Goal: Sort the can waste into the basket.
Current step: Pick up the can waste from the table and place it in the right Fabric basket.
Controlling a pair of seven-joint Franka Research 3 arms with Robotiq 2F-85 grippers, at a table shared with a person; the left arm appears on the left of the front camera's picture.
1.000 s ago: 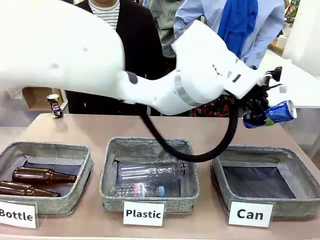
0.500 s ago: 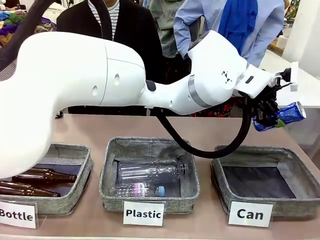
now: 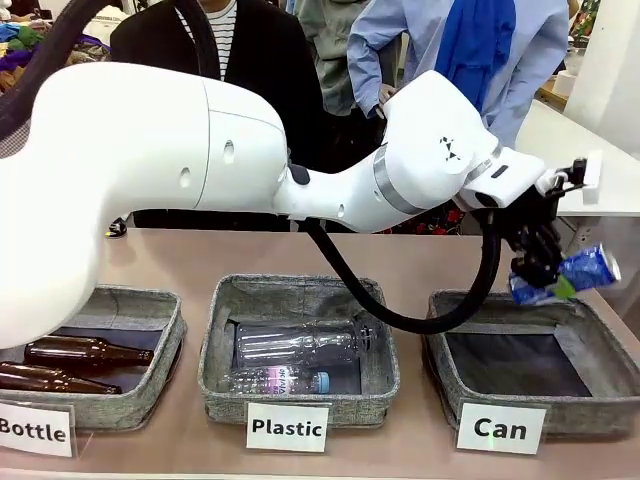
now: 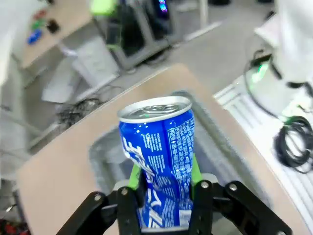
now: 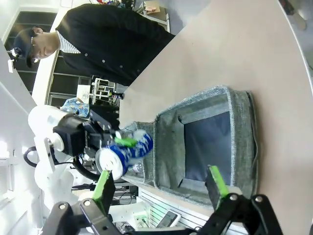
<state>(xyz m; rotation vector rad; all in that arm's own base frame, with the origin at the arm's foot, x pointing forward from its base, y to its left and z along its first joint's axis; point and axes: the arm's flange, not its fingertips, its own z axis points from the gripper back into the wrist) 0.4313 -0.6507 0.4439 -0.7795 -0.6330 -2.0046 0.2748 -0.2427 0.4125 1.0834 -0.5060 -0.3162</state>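
Observation:
A crushed blue can [image 3: 582, 270] with white print hangs just above the far right rim of the grey "Can" basket [image 3: 560, 412], whose dark floor is bare. My left gripper [image 3: 548, 282] reaches across from the left and is shut on the blue can [image 4: 159, 142], its green pads [image 4: 134, 177] pressed on both sides, with the basket [image 4: 98, 152] below. The right wrist view looks down on the same basket [image 5: 240, 142] with my right gripper [image 5: 160, 184] open and nothing between its fingers. Farther off there, the left gripper [image 5: 123, 145] carries the can [image 5: 128, 152].
The "Plastic" bin [image 3: 300, 402] in the middle holds clear bottles and the "Bottle" bin [image 3: 110, 405] at the left holds brown bottles. My big left arm [image 3: 150, 170] spans most of the table. People stand at the far side.
The left gripper has carried the blue can to the right and downward, from above the table to just over the Can basket's far right rim.

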